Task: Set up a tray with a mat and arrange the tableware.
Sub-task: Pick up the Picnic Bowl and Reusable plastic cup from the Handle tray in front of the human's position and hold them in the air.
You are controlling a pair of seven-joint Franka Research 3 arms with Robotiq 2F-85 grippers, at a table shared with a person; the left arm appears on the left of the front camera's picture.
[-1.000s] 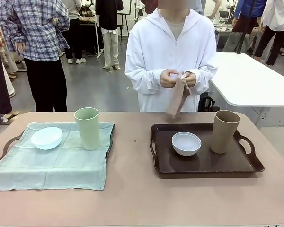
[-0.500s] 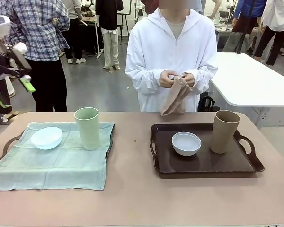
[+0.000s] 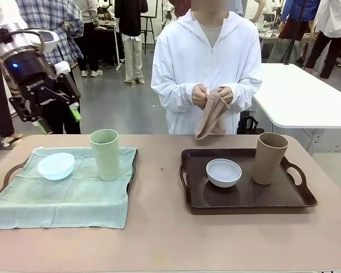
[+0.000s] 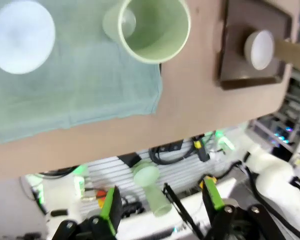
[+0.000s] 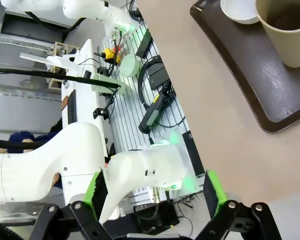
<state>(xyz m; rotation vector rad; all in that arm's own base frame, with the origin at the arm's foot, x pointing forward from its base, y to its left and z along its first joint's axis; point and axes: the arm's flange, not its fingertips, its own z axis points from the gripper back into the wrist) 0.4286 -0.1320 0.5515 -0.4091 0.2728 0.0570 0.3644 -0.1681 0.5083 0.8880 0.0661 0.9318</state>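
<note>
across the lower half of the front view, the beige worktop [image 3: 159, 239] spans the frame. behind its far edge, at upper centre, stands a person [image 3: 204, 57] in a white hooded top. the person's hands [image 3: 202, 95] are together at chest height, holding a tan cloth [image 3: 211, 120] that hangs folded above the worktop, clear of it.

at lower left a pale green mat [image 3: 62, 199] lies spread over a dark tray [image 3: 10, 172]; just the tray's handle and its right edge peek out. at lower right sits a bare brown tray [image 3: 244, 207], well apart from the first.

at upper left the left end effector [image 3: 59, 119] hangs in the air above the far left corner of the mat, released, its green-padded fingers spread with nothing between them. its wrist view looks down past its spread fingers [image 4: 110, 210]. in the right wrist view, the right end effector [image 5: 154, 195] is likewise released and holds nothing, off the near edge of the worktop.

the pale green cup [image 3: 104, 154] stands upright on the mat, near its far right corner. the tan-brown cup [image 3: 269, 158] stands upright at the right of the brown tray. the pale blue bowl [image 3: 55, 165] rests on the mat left of the green cup. the white-grey bowl [image 3: 224, 172] sits in the brown tray, left of the tan-brown cup.
</note>
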